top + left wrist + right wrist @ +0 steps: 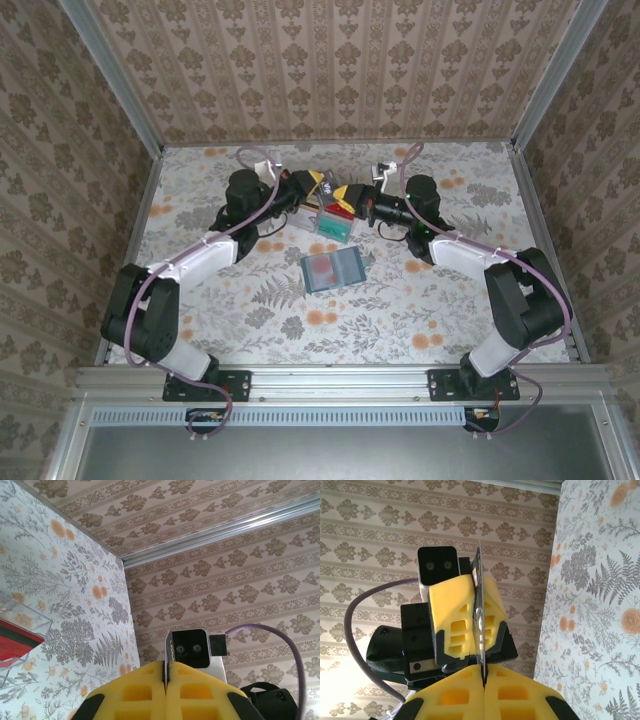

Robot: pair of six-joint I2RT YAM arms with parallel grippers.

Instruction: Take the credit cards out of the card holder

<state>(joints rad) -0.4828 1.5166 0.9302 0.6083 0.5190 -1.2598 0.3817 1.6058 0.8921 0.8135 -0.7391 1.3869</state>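
Pinching right gripper (483, 676), card (480, 620) edge-on

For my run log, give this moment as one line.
left gripper: shut on dark card | right gripper: shut on dark card | card holder: on table

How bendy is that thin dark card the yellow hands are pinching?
Probably stiff: the thin dark plastic card stands straight, edge-on, between the right hand and the left hand. Probably very light too, since it looks so thin.
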